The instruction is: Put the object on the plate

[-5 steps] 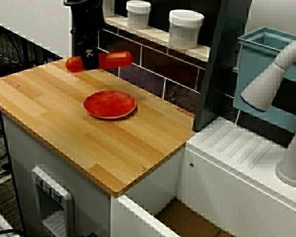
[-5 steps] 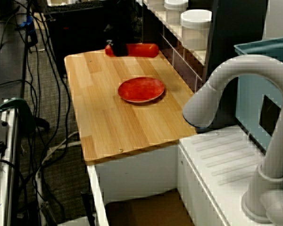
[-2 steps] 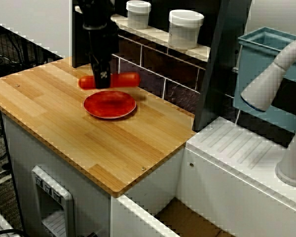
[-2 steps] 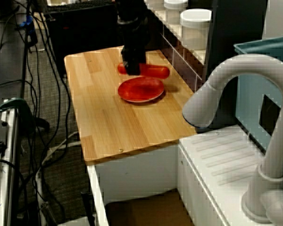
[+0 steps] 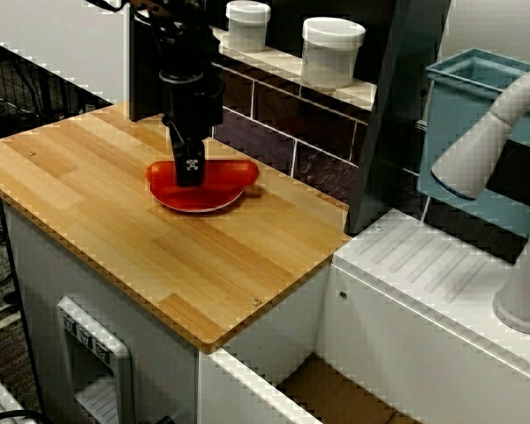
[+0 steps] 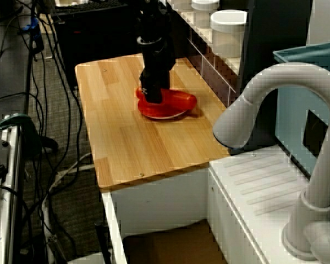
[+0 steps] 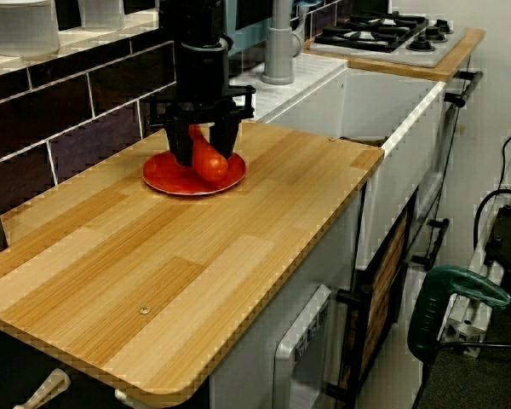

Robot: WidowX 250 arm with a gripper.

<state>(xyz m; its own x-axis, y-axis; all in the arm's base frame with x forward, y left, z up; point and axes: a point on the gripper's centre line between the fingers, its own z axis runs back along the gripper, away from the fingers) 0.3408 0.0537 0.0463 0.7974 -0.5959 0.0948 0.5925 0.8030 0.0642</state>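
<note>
Gripper (image 7: pixel 203 155) clenched on sausage (image 5: pixel 221 171) mid-length, directly over plate (image 5: pixel 197 200). Sausage long axis spans plate, ends overhanging rim. Contact unclear.

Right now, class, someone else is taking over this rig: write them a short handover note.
Tool: shut on the sausage, gripping near its middle.
Sausage: held low across the plate, ends reaching past the rim; whether it already rests on the plate cannot be told.
Plate: on the wooden counter, near the tiled back wall.
Done: sausage carried over the plate.
Left: open the tool, lift clear.
</note>
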